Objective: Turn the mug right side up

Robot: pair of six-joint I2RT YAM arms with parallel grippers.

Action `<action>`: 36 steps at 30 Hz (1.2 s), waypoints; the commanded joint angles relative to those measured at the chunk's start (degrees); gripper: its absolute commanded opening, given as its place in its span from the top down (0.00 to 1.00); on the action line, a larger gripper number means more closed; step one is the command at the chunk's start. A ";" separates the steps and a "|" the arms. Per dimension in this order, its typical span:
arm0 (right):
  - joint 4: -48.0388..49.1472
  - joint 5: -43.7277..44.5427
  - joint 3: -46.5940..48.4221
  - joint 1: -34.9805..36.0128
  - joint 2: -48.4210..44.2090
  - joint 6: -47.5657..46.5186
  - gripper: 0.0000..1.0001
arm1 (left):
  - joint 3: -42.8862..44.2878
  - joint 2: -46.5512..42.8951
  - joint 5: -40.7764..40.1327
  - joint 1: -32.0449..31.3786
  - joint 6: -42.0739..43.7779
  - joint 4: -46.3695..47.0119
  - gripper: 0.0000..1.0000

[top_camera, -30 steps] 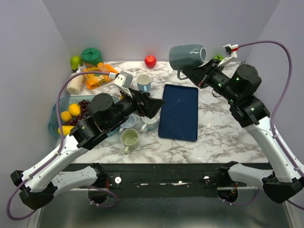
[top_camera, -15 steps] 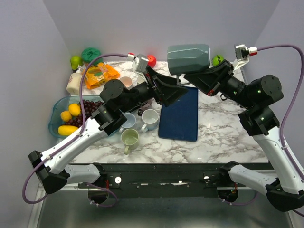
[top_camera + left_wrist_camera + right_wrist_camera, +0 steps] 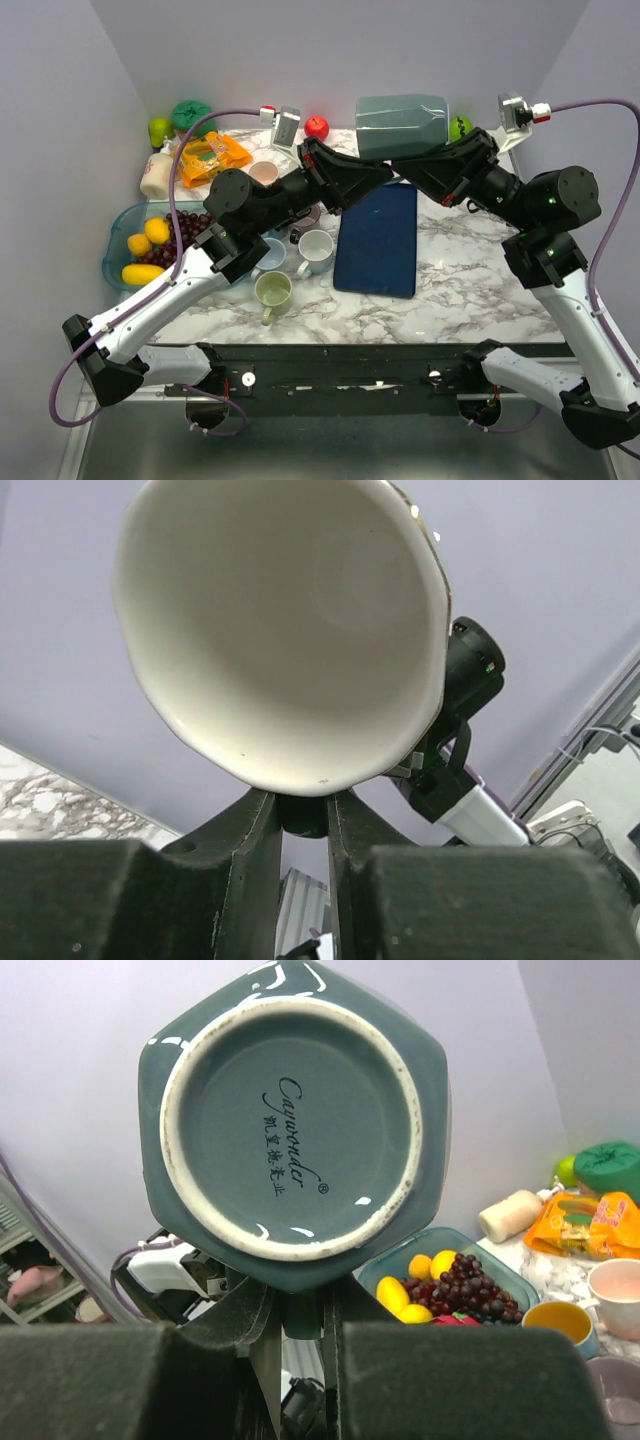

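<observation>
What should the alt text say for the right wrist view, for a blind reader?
A dark teal six-sided mug fills the frame, base toward the camera, gripped from below by the right arm's jaws. Behind it are a lavender wall and a tub of fruit.

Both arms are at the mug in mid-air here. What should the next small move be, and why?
Probably the right gripper should open and let go. The mug is on its side in the air, and the left gripper appears closed on it from the mouth side while the right pinches it from the base side. A single grip would free the turn.
</observation>
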 commanded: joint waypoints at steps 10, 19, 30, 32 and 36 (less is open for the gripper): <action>10.75 -6.70 -2.99 0.18 1.17 2.72 0.99 | 3.62 3.43 2.13 0.01 -0.20 5.22 0.63; 0.93 0.41 -4.31 0.18 0.99 -2.10 0.99 | 3.35 3.17 -2.35 0.01 1.55 3.04 1.00; -26.59 20.62 -5.80 0.18 -1.73 -10.98 0.23 | 7.83 0.01 -14.47 0.01 12.19 -30.43 1.00; -29.57 23.00 -7.12 0.18 -3.31 -11.42 0.20 | 8.54 -0.26 -16.23 0.01 13.33 -35.00 1.00; -34.41 31.68 -8.44 0.18 -5.51 -11.78 0.18 | 8.63 -0.61 -17.65 0.01 15.09 -40.19 1.00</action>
